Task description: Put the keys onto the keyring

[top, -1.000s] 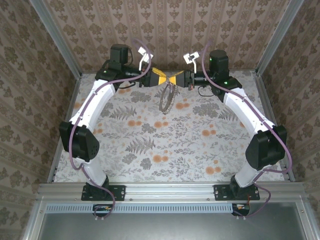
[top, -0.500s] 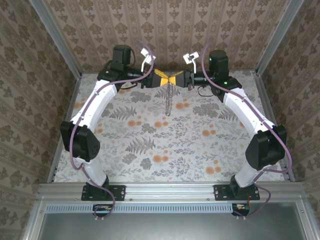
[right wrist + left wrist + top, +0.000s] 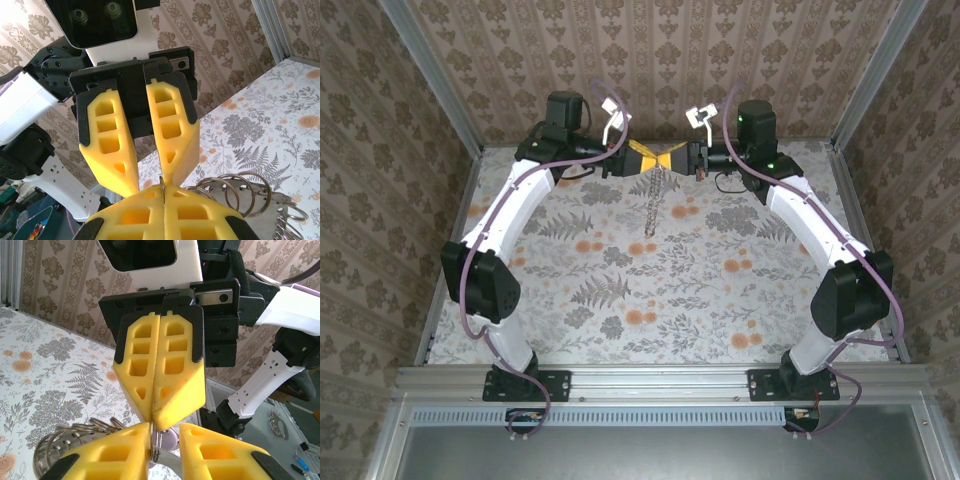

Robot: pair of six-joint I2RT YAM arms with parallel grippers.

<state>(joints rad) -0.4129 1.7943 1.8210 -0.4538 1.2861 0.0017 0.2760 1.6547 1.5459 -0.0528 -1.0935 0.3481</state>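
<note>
The keyring, a chain of brownish metal rings, hangs straight down from where both grippers meet above the far middle of the table. My right gripper is shut on a thin ring at the keyring's top. Facing it tip to tip, my left gripper has its jaws a small gap apart. In the left wrist view the key's pale lilac head sits in that gap, beside the ring's edge. Looped rings dangle beside the fingers.
The table has a floral cloth. Patterned walls enclose it on three sides, and the back wall stands close behind the grippers. Metal frame posts rise at the far corners.
The hanging keyring has turned from an open oval to a narrow straight line. The left gripper's jaws have narrowed. The right gripper has kept its grip.
</note>
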